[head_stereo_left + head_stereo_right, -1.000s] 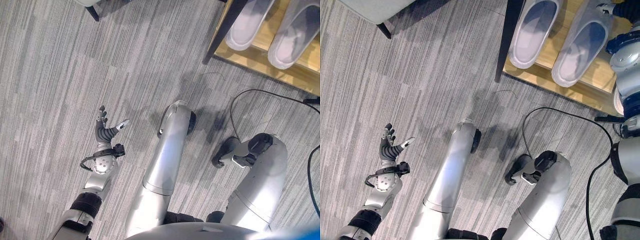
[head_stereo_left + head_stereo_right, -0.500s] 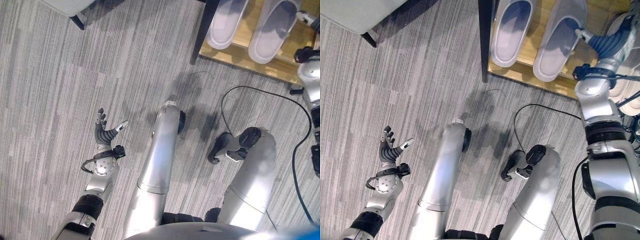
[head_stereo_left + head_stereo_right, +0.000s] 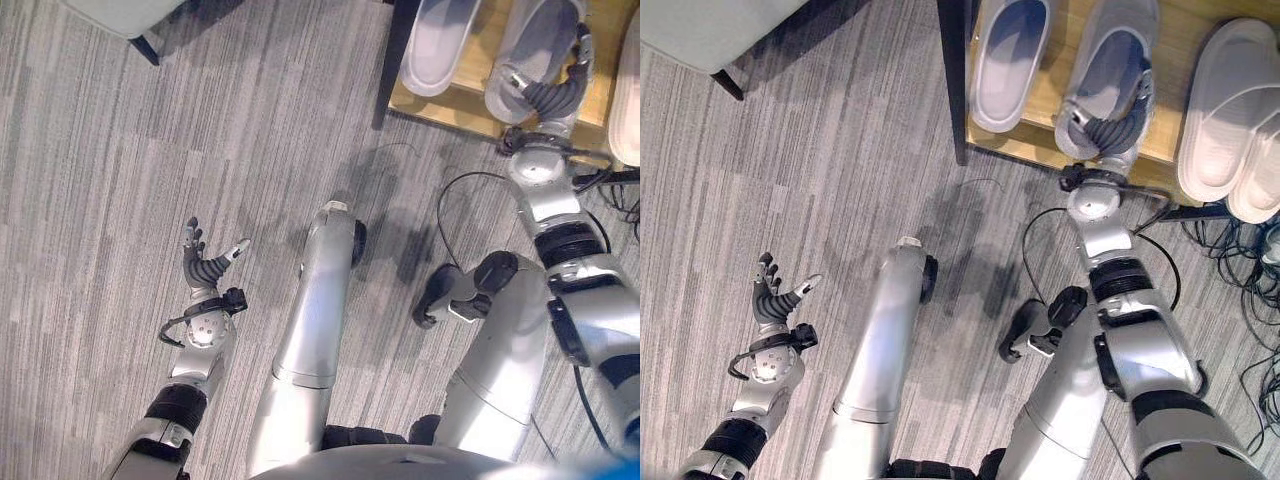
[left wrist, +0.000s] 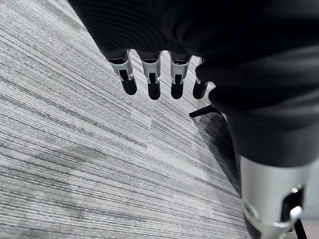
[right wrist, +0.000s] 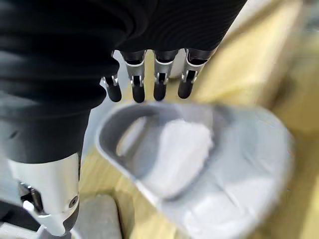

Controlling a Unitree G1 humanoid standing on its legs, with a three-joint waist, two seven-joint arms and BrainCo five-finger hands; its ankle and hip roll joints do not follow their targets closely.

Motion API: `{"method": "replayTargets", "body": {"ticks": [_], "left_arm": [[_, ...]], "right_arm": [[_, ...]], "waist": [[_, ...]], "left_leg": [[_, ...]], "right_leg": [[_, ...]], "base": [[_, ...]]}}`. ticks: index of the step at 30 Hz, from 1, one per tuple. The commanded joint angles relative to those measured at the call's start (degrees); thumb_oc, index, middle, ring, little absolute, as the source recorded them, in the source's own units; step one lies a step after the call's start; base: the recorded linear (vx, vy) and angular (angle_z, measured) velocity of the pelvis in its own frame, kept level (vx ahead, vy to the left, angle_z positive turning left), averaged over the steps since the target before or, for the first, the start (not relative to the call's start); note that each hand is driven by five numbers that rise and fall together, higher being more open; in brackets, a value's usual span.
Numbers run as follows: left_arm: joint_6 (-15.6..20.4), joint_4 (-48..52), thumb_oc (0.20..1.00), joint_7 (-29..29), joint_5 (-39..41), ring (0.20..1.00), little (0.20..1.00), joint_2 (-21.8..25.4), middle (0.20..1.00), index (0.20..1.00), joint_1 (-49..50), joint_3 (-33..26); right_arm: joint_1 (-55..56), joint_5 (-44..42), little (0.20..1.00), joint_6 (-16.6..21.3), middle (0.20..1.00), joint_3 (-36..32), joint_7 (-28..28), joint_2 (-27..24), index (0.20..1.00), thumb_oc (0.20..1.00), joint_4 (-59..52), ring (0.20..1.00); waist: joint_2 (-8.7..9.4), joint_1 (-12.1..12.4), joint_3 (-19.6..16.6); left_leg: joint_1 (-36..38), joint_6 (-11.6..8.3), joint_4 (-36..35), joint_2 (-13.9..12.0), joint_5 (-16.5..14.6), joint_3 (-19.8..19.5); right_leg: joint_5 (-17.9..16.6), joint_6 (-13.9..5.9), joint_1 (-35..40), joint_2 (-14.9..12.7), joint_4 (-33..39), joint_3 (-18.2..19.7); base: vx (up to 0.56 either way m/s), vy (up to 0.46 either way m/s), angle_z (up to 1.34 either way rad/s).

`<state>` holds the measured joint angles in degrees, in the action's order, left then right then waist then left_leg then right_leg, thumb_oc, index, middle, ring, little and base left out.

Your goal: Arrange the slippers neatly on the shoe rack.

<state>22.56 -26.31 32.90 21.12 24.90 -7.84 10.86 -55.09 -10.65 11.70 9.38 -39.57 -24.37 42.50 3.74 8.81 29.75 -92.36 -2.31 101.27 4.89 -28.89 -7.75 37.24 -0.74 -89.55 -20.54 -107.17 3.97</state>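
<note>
Two grey slippers stand side by side on the wooden shoe rack [image 3: 1051, 92], toes pointing away: the left one [image 3: 1008, 55] and the right one [image 3: 1108, 52]. My right hand [image 3: 1110, 128] hangs over the heel end of the right grey slipper [image 5: 199, 149] with straight fingers [image 5: 159, 85] and the thumb apart, holding nothing. A pair of pale slippers [image 3: 1225, 110] lies further right on the rack. My left hand [image 3: 205, 268] is open, held over the grey carpet far from the rack; its fingers [image 4: 152, 82] are spread.
The rack's black post [image 3: 952, 80] stands at its left front corner. A pale seat on dark legs [image 3: 710, 35] is at the far left. A tangle of black cables [image 3: 1245, 270] lies on the carpet to the right of the rack.
The camera has shifted, so the rack now shows more fully. My right arm has swung in from the right and its hand has come over the right grey slipper. The left hand has stayed put.
</note>
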Motion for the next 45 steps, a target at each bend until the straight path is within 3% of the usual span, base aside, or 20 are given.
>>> {"method": "replayTargets", "body": {"ticks": [1,7,19,29,33,45], "left_arm": [[0.69,-0.83,1.000,2.60,-2.00,1.000,1.000,-0.50,1.000,1.000,2.23,-0.18],[0.81,-1.30,1.000,3.11,-2.48,1.000,1.000,-0.45,1.000,1.000,2.87,0.09],[1.32,-1.96,1.000,3.26,-1.97,1.000,1.000,-0.17,1.000,1.000,3.66,0.04],[1.53,0.36,1.000,5.88,-4.69,1.000,1.000,-0.17,1.000,1.000,5.80,0.05],[1.89,1.59,1.000,6.19,-4.53,1.000,1.000,0.48,1.000,1.000,6.12,0.54],[2.54,2.44,1.000,6.04,-3.14,1.000,1.000,1.39,1.000,1.000,5.10,1.90]], "right_arm": [[-2.30,-3.28,1.000,2.77,1.000,1.03,0.56,-1.09,1.000,1.000,1.15,1.000],[-3.37,-3.16,1.000,3.19,1.000,2.01,0.42,1.14,1.000,1.000,0.27,1.000],[-5.74,-2.98,1.000,2.78,1.000,3.22,0.75,1.01,1.000,1.000,-0.75,1.000],[0.22,7.68,1.000,1.82,1.000,-3.46,-9.62,-0.28,1.000,1.000,-10.76,1.000],[0.46,4.84,1.000,1.68,1.000,-3.30,-8.48,-0.32,1.000,1.000,-9.05,1.000],[-5.55,-2.89,1.000,3.24,1.000,-0.02,-4.83,0.74,1.000,1.000,-1.57,1.000]], "waist": [[1.11,2.13,-0.02],[0.88,2.50,0.00],[0.92,3.17,0.04],[-0.09,2.50,0.04],[-1.20,2.49,0.04],[-1.45,2.73,0.04]], "left_leg": [[2.41,0.11,1.99,-1.97,-5.63,-3.59],[2.41,0.24,2.00,-1.89,-5.66,-3.73],[2.41,0.30,4.57,-1.87,-6.63,-3.86],[2.41,0.39,7.90,-1.64,-8.44,-4.66],[2.41,0.41,11.27,-1.27,-10.00,-5.87],[2.41,0.54,16.98,-1.26,-13.05,-6.70]], "right_leg": [[-0.30,1.25,0.55,-1.27,-1.45,4.05],[-0.30,1.28,0.67,-1.21,-1.54,4.32],[0.37,1.47,0.48,-0.78,-4.27,5.49],[2.44,2.26,-0.36,0.19,-8.53,6.41],[4.18,2.30,-0.40,0.84,-11.89,6.72],[5.10,2.48,-0.41,1.81,-16.39,7.73]], "base": [[0.00,0.000,0.00],[0.00,-0.001,-0.01],[0.00,0.000,0.00],[0.00,0.003,-0.05],[0.02,0.024,-0.08],[0.02,0.005,-0.08]]}}
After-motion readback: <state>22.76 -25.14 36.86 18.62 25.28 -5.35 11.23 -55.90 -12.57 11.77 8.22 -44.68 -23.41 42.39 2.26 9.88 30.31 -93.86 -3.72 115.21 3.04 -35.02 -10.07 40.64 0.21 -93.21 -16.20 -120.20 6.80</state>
